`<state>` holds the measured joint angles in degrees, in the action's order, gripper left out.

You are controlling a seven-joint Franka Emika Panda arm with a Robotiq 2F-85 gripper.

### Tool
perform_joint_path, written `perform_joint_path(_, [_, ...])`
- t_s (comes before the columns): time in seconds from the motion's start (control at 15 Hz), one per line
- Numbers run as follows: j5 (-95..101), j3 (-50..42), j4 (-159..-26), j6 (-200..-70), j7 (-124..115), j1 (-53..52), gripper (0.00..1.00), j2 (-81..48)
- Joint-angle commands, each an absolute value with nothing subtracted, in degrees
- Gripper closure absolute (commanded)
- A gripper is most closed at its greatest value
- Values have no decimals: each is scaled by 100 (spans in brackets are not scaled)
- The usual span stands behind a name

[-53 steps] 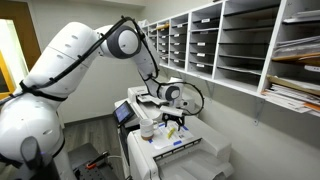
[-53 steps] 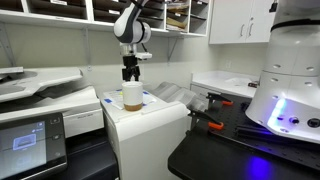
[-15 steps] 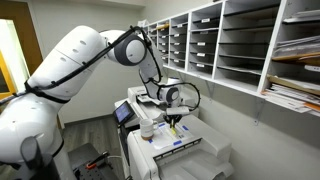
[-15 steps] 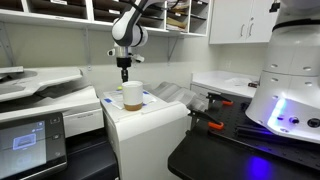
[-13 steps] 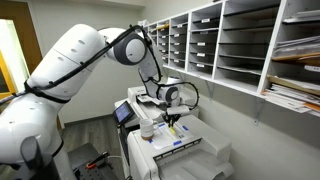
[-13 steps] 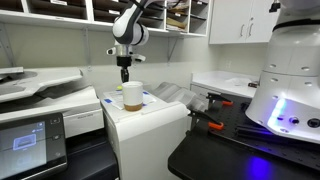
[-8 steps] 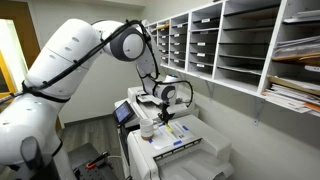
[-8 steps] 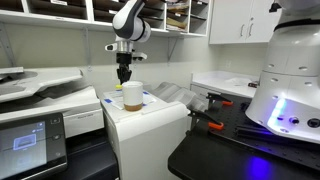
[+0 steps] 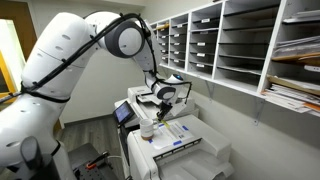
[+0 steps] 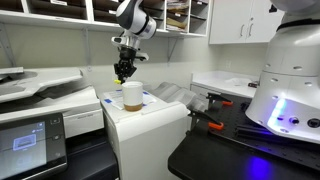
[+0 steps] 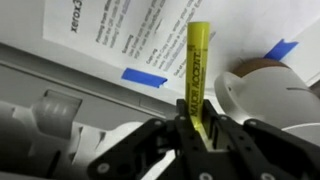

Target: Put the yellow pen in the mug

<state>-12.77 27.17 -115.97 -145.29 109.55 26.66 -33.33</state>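
Yellow plastic fills the middle of your wrist view. The yellow pen is clamped between the black fingers of the gripper. The jaws are closed to the pen's width on its lower end, and the rest of the barrel projects out ahead.

Just right of the barrel is the mug, white with a brown patch along its upper edge in this view. A thin strip of paper shows between its near rim and the pen, so the two are apart.

Under both lies a printed sheet with a blue tape mark left of the pen. That side is flat, open paper as far as the sheet's edge, where the grey printer lid begins.

In an exterior view your gripper hangs low beside the mug. The mug stands on the white printer top, with bare surface between it and the front edge.

Farther back, wall pigeonholes run above the printer, well apart from the wrist.
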Motion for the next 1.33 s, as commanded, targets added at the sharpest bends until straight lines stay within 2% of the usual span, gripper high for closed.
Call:
perform_joint_path(0.0, [-2368,3130,-11652,-14060,12535,3030,95,-3152])
perform_joint_path(0.13, [-2948,3111,-11543,-13373,13191,2993,95,-3050])
perform_joint_path(0.4, [-3524,2406,-11390,-11843,13371,2394,95,-2699])
perform_joint_path(0.8, [-3792,1470,-11381,-11161,13361,1708,95,-2478])
perform_joint_path(1.27, [-3808,997,-11276,-10538,13613,1372,95,-2604])
